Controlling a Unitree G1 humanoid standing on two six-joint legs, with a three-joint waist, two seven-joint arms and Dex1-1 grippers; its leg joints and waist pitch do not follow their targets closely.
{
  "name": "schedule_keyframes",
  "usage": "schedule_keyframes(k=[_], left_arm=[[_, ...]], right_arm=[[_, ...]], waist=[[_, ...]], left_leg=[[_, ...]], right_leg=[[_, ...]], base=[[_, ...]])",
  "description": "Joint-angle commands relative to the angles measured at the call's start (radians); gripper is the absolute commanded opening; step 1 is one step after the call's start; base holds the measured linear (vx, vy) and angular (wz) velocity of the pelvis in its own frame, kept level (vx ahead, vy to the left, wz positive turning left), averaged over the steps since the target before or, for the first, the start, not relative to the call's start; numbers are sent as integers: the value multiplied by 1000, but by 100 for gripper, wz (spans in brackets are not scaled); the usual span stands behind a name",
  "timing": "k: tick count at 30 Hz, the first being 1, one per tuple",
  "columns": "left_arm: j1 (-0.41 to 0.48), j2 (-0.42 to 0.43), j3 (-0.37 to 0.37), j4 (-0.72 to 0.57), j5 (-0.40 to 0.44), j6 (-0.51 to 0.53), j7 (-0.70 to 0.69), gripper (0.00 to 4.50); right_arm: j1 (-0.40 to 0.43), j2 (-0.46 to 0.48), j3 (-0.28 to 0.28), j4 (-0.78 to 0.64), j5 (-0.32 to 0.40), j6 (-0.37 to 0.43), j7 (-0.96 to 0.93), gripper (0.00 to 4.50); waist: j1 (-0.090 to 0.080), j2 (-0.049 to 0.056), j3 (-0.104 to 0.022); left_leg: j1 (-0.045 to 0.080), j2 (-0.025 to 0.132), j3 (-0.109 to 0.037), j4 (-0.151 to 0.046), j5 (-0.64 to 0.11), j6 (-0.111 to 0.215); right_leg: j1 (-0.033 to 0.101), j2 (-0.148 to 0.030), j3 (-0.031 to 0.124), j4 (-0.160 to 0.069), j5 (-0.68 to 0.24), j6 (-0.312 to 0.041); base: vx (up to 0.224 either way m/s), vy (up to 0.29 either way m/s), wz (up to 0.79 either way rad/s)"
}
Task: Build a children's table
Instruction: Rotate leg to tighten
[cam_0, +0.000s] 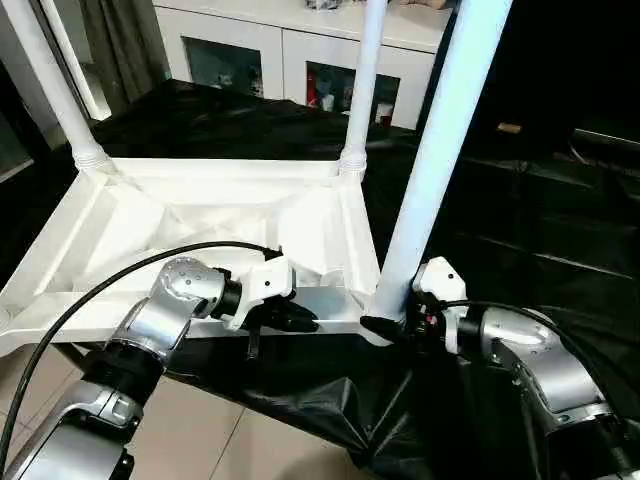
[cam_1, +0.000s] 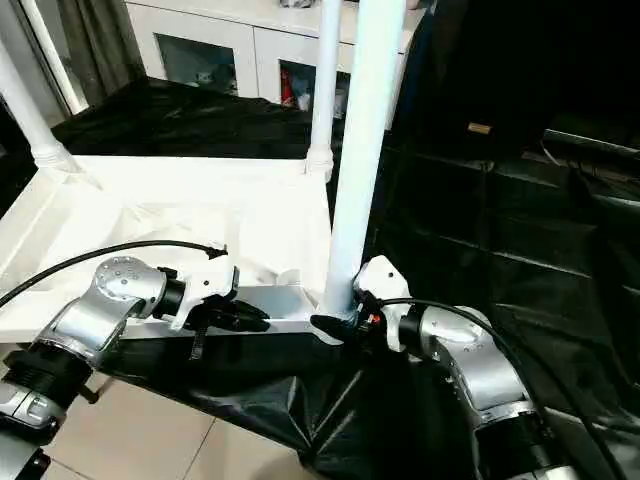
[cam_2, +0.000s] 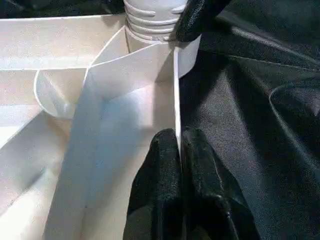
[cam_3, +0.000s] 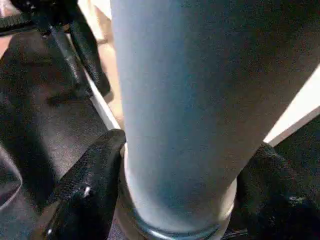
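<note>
The children's table top (cam_0: 200, 215) lies upside down on a black sheet, ribbed underside facing up. Three white legs stand upright in its corner sockets: far left (cam_0: 50, 80), far right (cam_0: 362, 80) and near right (cam_0: 440, 150). My left gripper (cam_0: 290, 320) is shut on the thin rim of the top's near edge, seen close up in the left wrist view (cam_2: 179, 137). At the near right corner, my right gripper (cam_0: 385, 328) wraps the base of that leg (cam_3: 190, 100). One black finger (cam_3: 90, 175) sits against each side of it, just above the threaded collar.
A white cabinet with glass doors (cam_0: 300, 50) stands behind the table. The black sheet (cam_0: 520, 220) covers the work surface and drapes over its near edge. Tiled floor (cam_0: 220, 440) shows below, between my forearms. A black cable runs along my left arm.
</note>
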Motion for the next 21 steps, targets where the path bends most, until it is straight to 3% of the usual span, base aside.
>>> schedule_keyframes(k=[1,3,6,12,18,21], left_arm=[[-1,-19,-26,30,38,1,39,0],[-30,-64,-10,102,67,26,162,0],[-53,-105,-2,135,73,64,228,0],[-123,-199,-4,226,121,145,405,0],[-136,-204,-17,245,136,122,398,0],[-136,-185,-23,247,138,104,370,0]], right_arm=[[-16,21,-54,54,-15,19,-113,276],[-35,81,-98,117,-35,41,-269,274],[-42,138,-127,139,-44,67,-385,272],[-49,283,-138,140,-91,123,-641,272],[-47,298,-94,117,-85,83,-579,272],[-48,270,-92,90,-69,74,-517,342]], waist=[[0,3,-50],[-3,2,-49],[-1,3,-49],[0,3,-50],[7,5,-50],[8,5,-50]], left_leg=[[-9,17,4,-66,-116,50],[-6,15,4,-67,-145,29],[-4,14,1,-70,-163,6],[-6,11,-2,-72,-154,-3],[-8,13,-1,-74,-161,5],[-9,13,-2,-74,-157,13]], right_leg=[[56,-65,41,-65,-97,-242],[54,-63,42,-73,-169,-226],[49,-67,43,-81,-251,-190],[51,-65,43,-82,-250,-163],[52,-66,43,-80,-204,-170],[55,-66,44,-80,-191,-174]], base=[[0,0,0],[0,0,0],[-17,0,0],[0,0,0],[0,0,0],[0,0,0]])
